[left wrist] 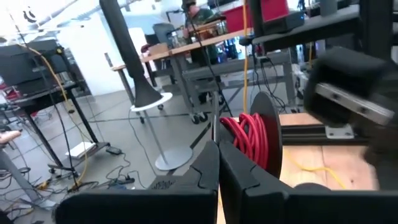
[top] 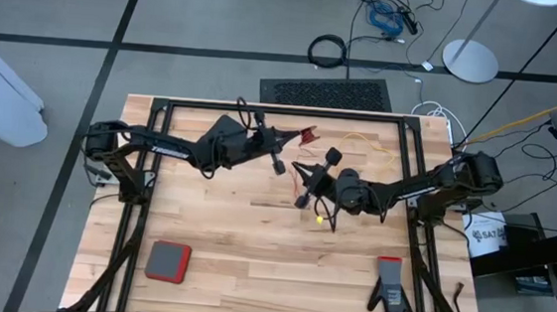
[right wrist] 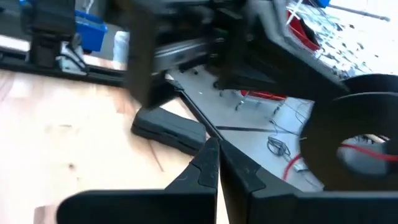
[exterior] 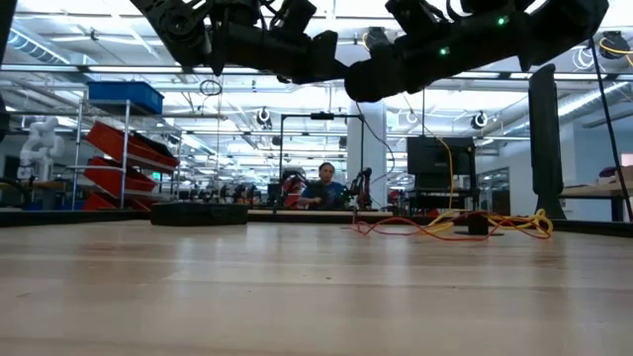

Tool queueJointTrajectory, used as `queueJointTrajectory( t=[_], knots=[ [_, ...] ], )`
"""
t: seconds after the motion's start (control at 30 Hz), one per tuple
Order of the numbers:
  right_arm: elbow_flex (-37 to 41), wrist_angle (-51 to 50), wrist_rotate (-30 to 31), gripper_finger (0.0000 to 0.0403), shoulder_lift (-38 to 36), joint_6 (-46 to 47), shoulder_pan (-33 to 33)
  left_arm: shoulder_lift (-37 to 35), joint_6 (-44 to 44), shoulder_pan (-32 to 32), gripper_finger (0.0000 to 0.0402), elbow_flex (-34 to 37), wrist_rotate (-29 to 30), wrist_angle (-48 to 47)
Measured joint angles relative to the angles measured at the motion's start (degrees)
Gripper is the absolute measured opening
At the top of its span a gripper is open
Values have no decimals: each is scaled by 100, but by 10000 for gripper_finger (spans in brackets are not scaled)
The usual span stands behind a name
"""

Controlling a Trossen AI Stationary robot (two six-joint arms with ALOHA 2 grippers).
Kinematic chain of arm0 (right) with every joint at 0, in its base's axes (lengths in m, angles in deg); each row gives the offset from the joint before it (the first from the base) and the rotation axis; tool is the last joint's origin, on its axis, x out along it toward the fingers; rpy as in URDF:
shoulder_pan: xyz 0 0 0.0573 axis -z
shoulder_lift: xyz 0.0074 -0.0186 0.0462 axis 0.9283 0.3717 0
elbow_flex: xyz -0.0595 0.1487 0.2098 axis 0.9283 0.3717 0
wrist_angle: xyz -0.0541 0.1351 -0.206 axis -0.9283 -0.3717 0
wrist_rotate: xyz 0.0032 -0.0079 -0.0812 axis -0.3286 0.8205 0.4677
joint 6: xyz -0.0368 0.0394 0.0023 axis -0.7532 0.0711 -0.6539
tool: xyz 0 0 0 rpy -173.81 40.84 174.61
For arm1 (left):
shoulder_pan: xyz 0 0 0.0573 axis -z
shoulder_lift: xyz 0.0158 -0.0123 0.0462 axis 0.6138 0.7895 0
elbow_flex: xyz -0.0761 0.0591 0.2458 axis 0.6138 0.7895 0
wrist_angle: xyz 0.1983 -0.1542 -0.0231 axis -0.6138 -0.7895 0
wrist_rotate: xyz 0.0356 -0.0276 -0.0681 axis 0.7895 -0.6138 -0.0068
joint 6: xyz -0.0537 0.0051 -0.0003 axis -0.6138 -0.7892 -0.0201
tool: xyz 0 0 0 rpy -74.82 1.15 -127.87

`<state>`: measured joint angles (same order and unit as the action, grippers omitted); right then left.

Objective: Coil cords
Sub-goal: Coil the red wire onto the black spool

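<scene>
Two arms are meeting above the table's [top: 201,250] far half, likely so the cord can be passed between them; the left gripper [left wrist: 217,163] is pinching the rim of a black reel [left wrist: 268,134] wound with red cord [left wrist: 247,135]; the right gripper [right wrist: 217,160] has its fingers pressed together; loose yellow cord [exterior: 514,225] is lying on the wood at the far right.

My two dark arms

Matte black links and housings; small green lights glow on one arm; my left gripper's fingers [left wrist: 214,177] are black wedges.
</scene>
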<state>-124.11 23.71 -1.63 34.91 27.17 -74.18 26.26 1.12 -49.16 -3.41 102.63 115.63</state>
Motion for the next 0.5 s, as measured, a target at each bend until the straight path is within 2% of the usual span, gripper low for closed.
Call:
queueJointTrajectory(
  t=[0.13,0.37,0.5],
  knots=[
    [0,-331,172,0,0,-47,-123,0,-311,-168,0,0,-171,-24],
    [7,-1769,1687,14,0,560,-709,0,-694,-361,0,0,-721,-63],
    [229,-2150,2177,40,0,1246,-914,0,-740,-380,0,0,-929,11]
  ],
)
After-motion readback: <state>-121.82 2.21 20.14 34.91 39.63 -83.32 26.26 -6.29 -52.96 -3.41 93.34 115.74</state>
